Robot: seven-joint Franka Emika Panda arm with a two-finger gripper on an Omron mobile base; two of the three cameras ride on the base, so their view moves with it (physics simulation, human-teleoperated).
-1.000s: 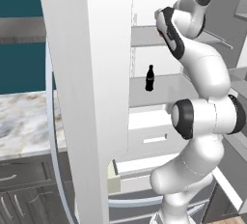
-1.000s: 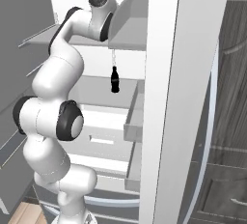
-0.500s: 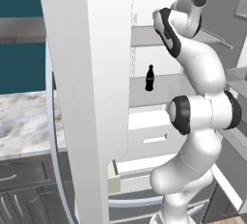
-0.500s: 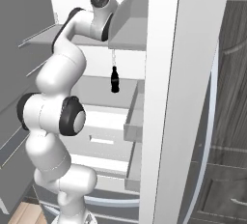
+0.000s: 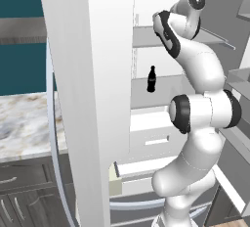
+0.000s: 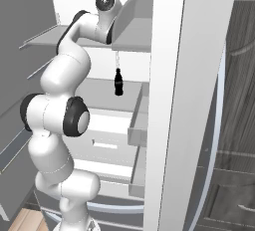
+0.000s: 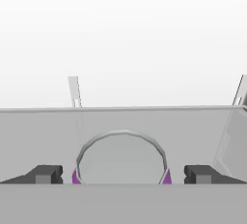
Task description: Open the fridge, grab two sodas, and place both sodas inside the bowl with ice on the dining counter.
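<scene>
The fridge [image 5: 88, 99] stands open, its white door panels framing both base views. A dark slim soda [image 5: 152, 79] stands upright on a middle shelf, also seen as the dark soda [image 6: 118, 82]. My arm reaches up onto the shelf above it. In the hand view, my gripper [image 7: 123, 175] is open, with one fingertip [image 7: 46, 175] on each side of a purple soda can [image 7: 121, 158]. I see the can's grey round top and slivers of its purple side. The fingers do not touch it. The bowl and the dining counter are out of view.
White fridge drawers [image 5: 151, 138] sit below the shelves. A marble top over dark cabinets [image 5: 24, 123] lies left of the fridge. The right door [image 6: 179, 75] stands close beside my arm. The upper shelf edge [image 7: 120, 108] runs behind the can.
My wrist has shifted slightly further in over the upper shelf. The dark soda has not moved and the jaws stay wide.
</scene>
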